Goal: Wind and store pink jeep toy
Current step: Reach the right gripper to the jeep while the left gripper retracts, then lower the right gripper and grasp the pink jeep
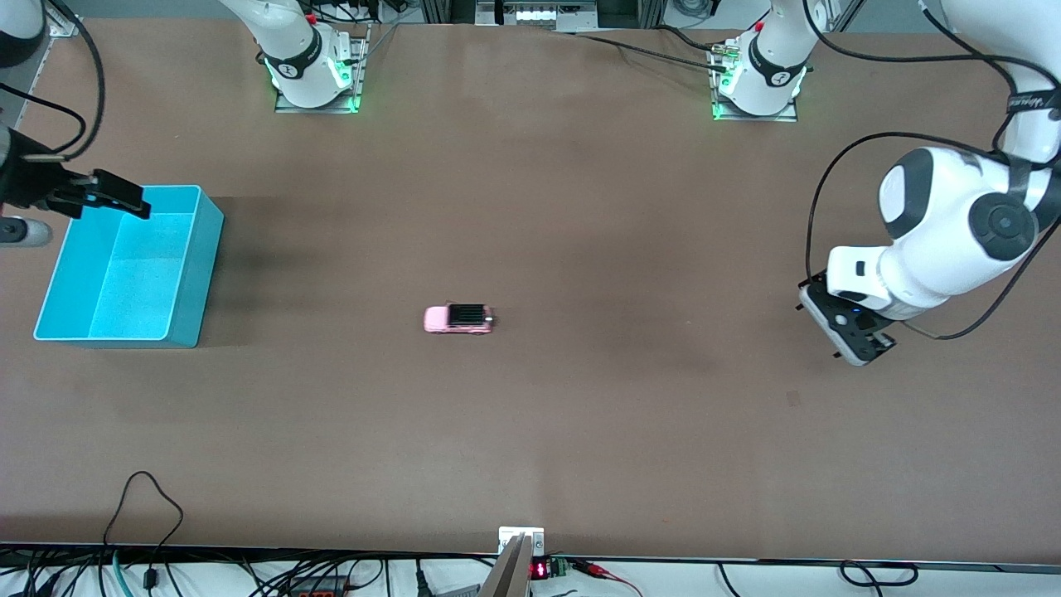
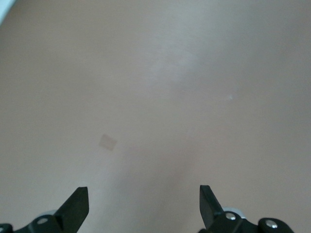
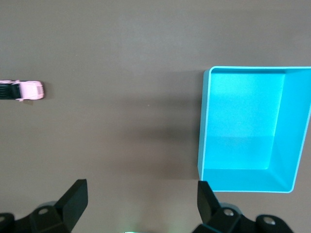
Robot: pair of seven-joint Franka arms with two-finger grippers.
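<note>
The pink jeep toy (image 1: 458, 318) stands on its wheels in the middle of the brown table, its black roof panel up; the right wrist view catches it at the frame's edge (image 3: 22, 90). A teal bin (image 1: 211, 249) sits toward the right arm's end of the table and is empty (image 3: 243, 121). My right gripper (image 1: 124, 199) hangs open over the bin's farther rim, nothing between its fingers (image 3: 141, 194). My left gripper (image 1: 858, 336) hovers open over bare table toward the left arm's end (image 2: 143, 199), well away from the jeep.
Both arm bases (image 1: 313, 70) (image 1: 758, 83) stand along the table's edge farthest from the front camera. Cables and a small device (image 1: 520, 543) line the edge nearest it. A small darker patch (image 1: 793, 398) marks the table below the left gripper (image 2: 108, 142).
</note>
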